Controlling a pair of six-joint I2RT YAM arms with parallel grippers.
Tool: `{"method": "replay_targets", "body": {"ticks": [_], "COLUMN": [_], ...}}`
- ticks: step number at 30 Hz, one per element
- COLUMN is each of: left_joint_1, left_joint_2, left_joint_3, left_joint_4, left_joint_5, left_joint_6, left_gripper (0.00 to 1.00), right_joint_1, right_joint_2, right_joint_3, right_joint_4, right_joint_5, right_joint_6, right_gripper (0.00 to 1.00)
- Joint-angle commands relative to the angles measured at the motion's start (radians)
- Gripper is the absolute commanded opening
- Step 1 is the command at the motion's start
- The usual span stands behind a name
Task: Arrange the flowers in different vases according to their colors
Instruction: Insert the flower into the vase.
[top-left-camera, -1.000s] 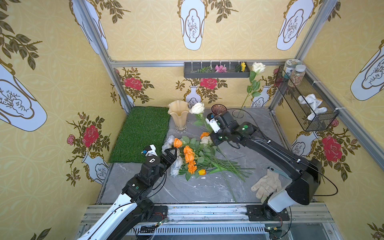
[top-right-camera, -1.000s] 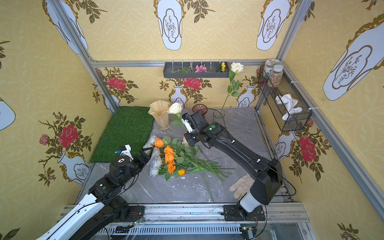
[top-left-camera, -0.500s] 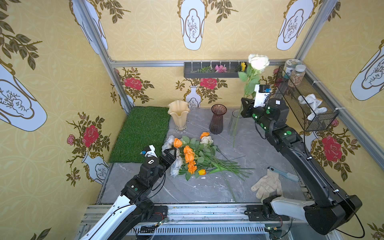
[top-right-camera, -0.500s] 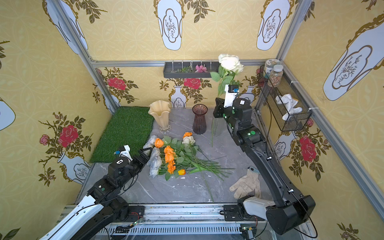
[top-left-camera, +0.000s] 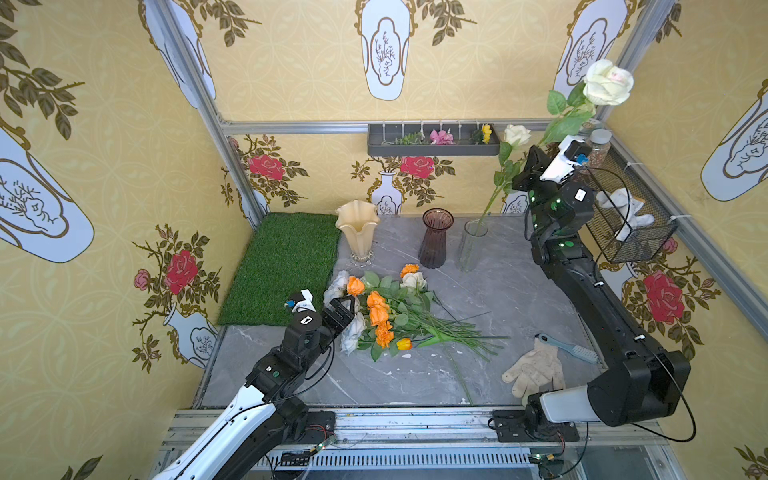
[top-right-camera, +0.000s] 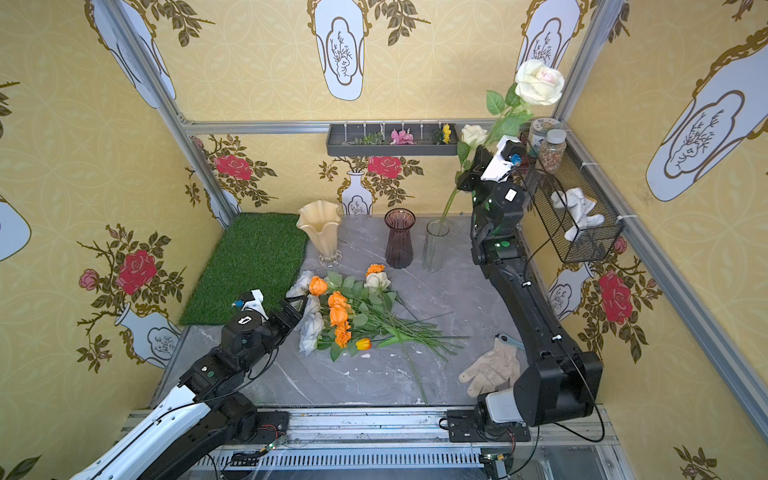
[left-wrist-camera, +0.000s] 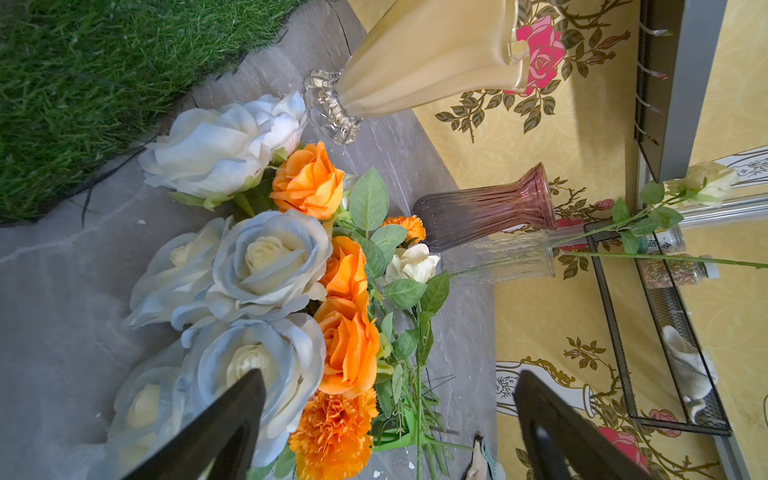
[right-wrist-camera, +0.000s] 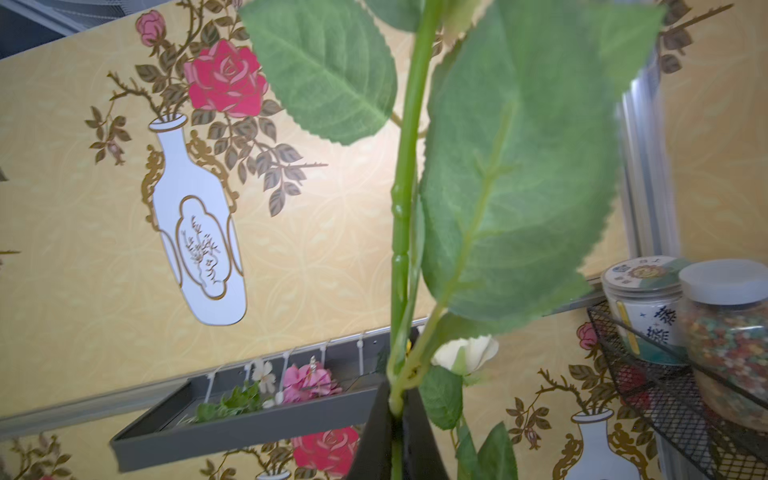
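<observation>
- Grey marble tabletop (top-left-camera: 415, 374); cream-amber vase (top-left-camera: 358, 228), purple vase (top-left-camera: 435, 239) and clear cylinder (top-left-camera: 471, 245) stand in a back row
- one cream rose (top-left-camera: 516, 134) stands in the clear cylinder
- right gripper (right-wrist-camera: 397, 405) pinches the stem of a second cream rose (top-left-camera: 608, 85), raised high at the back right
- left gripper (top-left-camera: 344, 307), spread wide, hovers at the pale blue roses (top-left-camera: 352, 330) in the flower heap (top-left-camera: 380, 309) before the vases

Tabletop (top-left-camera: 498, 291): grey marbled slab, filled frame centre in both top views.
Green turf mat (top-left-camera: 286, 266): lay flat, upper left of slab.
Vases stood upright in row along upper edge, apart:
- cream-amber vase (top-left-camera: 357, 232), left, just beside mat
- dark purple vase (top-left-camera: 435, 239), middle
- clear cylinder vase (top-left-camera: 469, 247), right

Flower pile (top-left-camera: 386, 311): lay centre-left, blooms left, stems fanned right.
Loose stem (top-left-camera: 459, 374): lay below pile.
Work glove (top-left-camera: 534, 370), brush (top-left-camera: 569, 349): lower right, side by side.
</observation>
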Motion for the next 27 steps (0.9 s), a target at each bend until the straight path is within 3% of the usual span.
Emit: {"method": "replay_targets", "body": {"ticks": [1, 21, 22, 24, 27], "left_joint_1": [0.001, 0.001, 0.001, 0.002, 0.001], "left_joint_2": [0.009, 0.037, 0.038, 0.040, 0.040], "left_joint_3": [0.008, 0.018, 0.017, 0.019, 0.020], "left_joint_4": [0.033, 0.043, 0.043, 0.044, 0.043], "left_joint_5": [-0.001, 0.001, 0.000, 0.000, 0.001], "left_joint_6": [0.017, 0.026, 0.028, 0.028, 0.028], "left_gripper": [0.95, 0.95, 0.95, 0.95, 0.95], "right_joint_1": [-0.042, -0.044, -0.044, -0.044, -0.043], "right_joint_2": [0.026, 0.045, 0.051, 0.059, 0.069], "right_joint_3": [0.003, -0.216, -0.216, -0.217, -0.176], "right_joint_4": [0.113, 0.155, 0.144, 0.139, 0.050], "right_joint_5": [0.004, -0.012, -0.016, -0.021, -0.057], "right_joint_6": [0.072, 0.144, 0.149, 0.153, 0.155], "right_gripper": [0.00, 0.00, 0.07, 0.31, 0.53]}}
